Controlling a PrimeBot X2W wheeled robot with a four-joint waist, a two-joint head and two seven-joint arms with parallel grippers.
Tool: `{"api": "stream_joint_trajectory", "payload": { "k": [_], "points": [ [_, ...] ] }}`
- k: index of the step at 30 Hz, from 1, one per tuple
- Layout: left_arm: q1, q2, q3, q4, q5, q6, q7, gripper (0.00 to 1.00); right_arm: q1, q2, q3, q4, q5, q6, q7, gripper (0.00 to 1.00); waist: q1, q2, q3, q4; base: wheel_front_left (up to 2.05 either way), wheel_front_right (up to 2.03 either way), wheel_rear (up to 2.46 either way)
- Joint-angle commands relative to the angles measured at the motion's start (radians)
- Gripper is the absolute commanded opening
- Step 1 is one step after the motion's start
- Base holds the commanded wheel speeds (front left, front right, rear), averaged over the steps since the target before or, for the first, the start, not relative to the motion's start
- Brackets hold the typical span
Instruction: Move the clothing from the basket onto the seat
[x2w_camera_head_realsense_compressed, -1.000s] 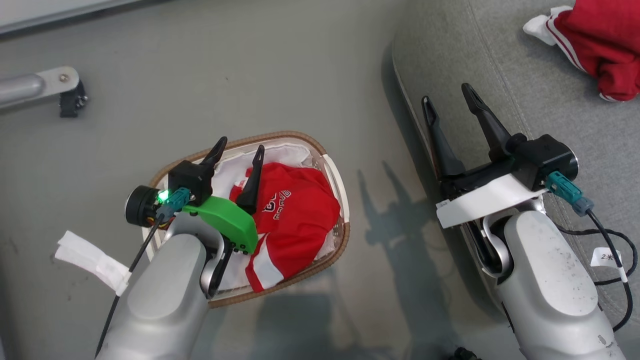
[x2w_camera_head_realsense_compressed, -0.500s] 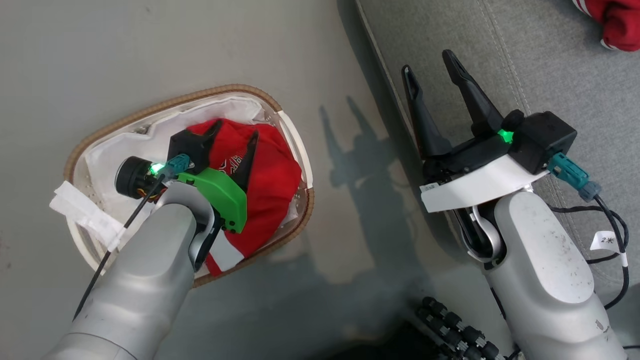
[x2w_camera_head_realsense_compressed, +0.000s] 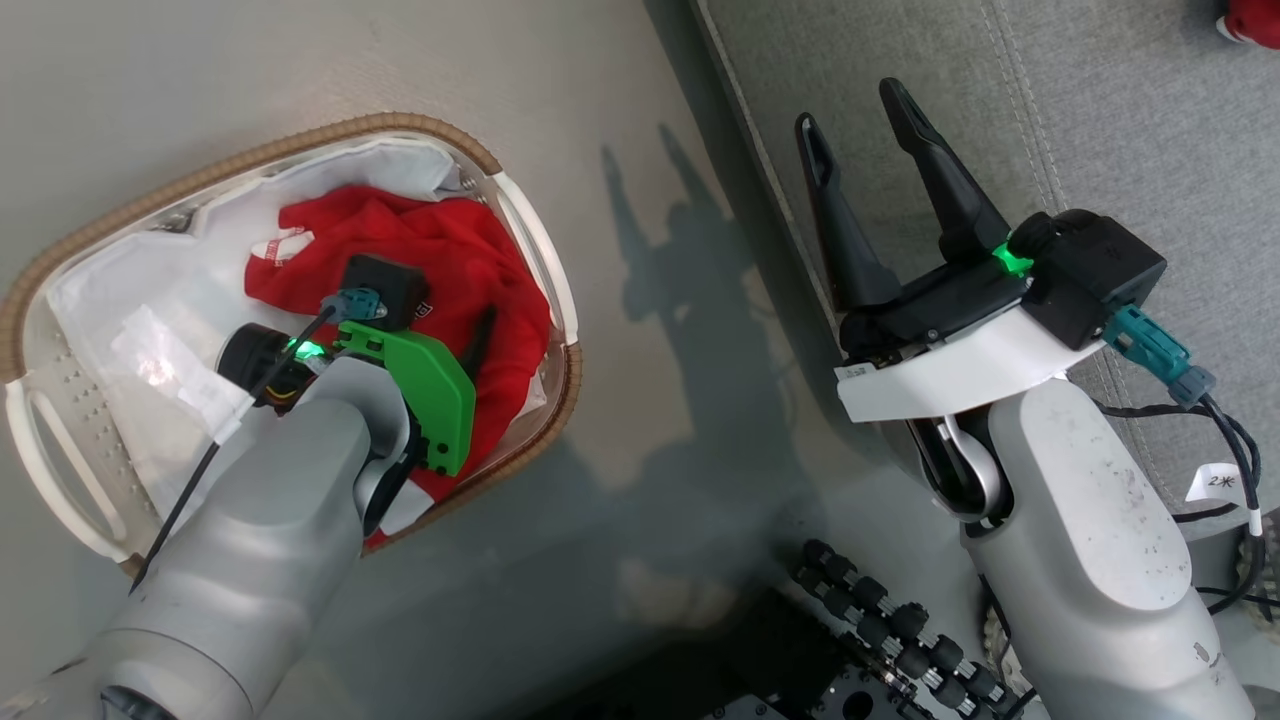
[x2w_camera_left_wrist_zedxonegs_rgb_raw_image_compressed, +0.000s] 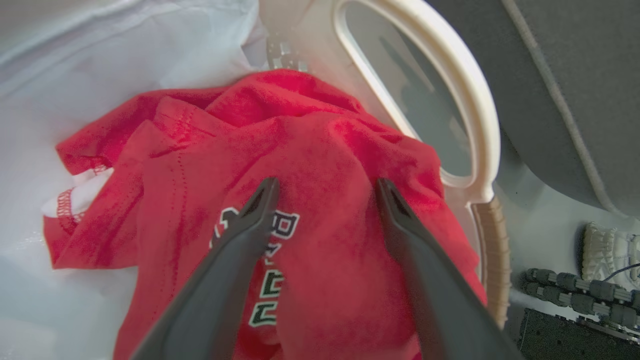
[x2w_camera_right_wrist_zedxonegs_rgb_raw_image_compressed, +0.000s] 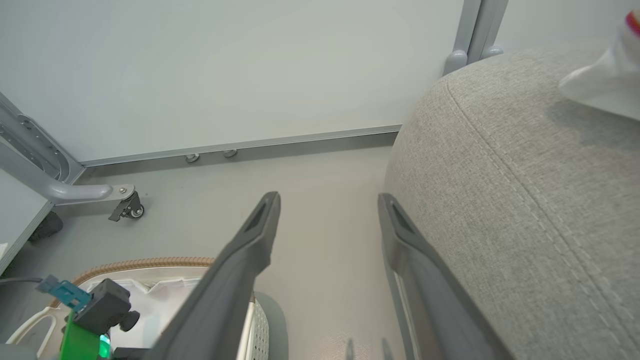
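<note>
A red piece of clothing (x2w_camera_head_realsense_compressed: 440, 245) with white lettering lies crumpled in the basket (x2w_camera_head_realsense_compressed: 250, 160), on its white liner. My left gripper (x2w_camera_left_wrist_zedxonegs_rgb_raw_image_compressed: 326, 182) reaches down into the basket, open, with both fingertips just above the red fabric (x2w_camera_left_wrist_zedxonegs_rgb_raw_image_compressed: 325, 145) and a raised fold between them. In the head view its camera block hides one finger. My right gripper (x2w_camera_head_realsense_compressed: 850, 107) hangs open and empty over the edge of the grey seat (x2w_camera_head_realsense_compressed: 1100, 120). Another red garment (x2w_camera_head_realsense_compressed: 1255, 20) lies on the seat at the far top right, and its white cuff (x2w_camera_right_wrist_zedxonegs_rgb_raw_image_compressed: 605, 85) is at the edge of the right wrist view.
The basket stands on grey floor (x2w_camera_head_realsense_compressed: 640, 400) left of the seat (x2w_camera_right_wrist_zedxonegs_rgb_raw_image_compressed: 525, 175). My base with black rollers (x2w_camera_head_realsense_compressed: 880, 620) is at the bottom. A metal frame leg on a castor (x2w_camera_right_wrist_zedxonegs_rgb_raw_image_compressed: 125, 205) stands near the wall. Cables (x2w_camera_head_realsense_compressed: 1230, 430) trail from my right wrist.
The head camera has tilted and turned, shifting the whole picture. My left gripper has gone down from above the basket towards the red garment. Both grippers stay open.
</note>
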Motion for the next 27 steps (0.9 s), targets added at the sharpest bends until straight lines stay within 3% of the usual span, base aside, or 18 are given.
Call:
{"api": "stream_joint_trajectory", "payload": {
  "k": [1, 10, 18, 19, 20, 27],
  "points": [
    [-0.025, 0.012, -0.016, 0.012, -0.018, -0.003, 0.013, 1.00, 0.007, -0.001, 0.003, -0.004, -0.006, -0.001, 0.000, 1.00, -0.0002, -0.0001, 0.017, -0.006, 0.00, 0.00, 0.00],
    [-0.071, 0.017, -0.156, 0.116, -0.010, -0.003, 0.063, 1.00, -0.003, -0.001, -0.011, -0.023, -0.028, -0.001, 0.000, 1.00, -0.0002, -0.0001, 0.053, 0.007, 0.00, 0.00, 0.00],
    [-0.096, -0.007, -0.214, 0.190, 0.017, -0.001, 0.068, 1.00, 0.005, -0.001, -0.020, -0.026, -0.045, -0.001, 0.000, 1.00, -0.0002, -0.0001, 0.065, 0.026, 0.00, 0.00, 0.00],
    [-0.094, -0.009, -0.217, 0.196, 0.014, -0.001, 0.072, 0.82, 0.003, -0.001, -0.021, -0.025, -0.046, -0.001, 0.000, 1.00, -0.0002, -0.0001, 0.065, 0.027, 0.00, 0.00, 0.00],
    [-0.091, -0.010, -0.219, 0.197, 0.011, -0.001, 0.072, 0.00, 0.000, -0.001, -0.021, -0.023, -0.045, -0.001, 0.000, 1.00, -0.0002, -0.0001, 0.064, 0.028, 0.00, 0.00, 0.00],
    [-0.075, -0.026, -0.222, 0.210, -0.016, -0.001, 0.010, 0.00, -0.007, -0.001, -0.027, -0.003, -0.050, -0.001, 0.000, 1.00, -0.0002, -0.0001, 0.027, 0.038, 0.00, 0.00, 0.00]
  ]
}}
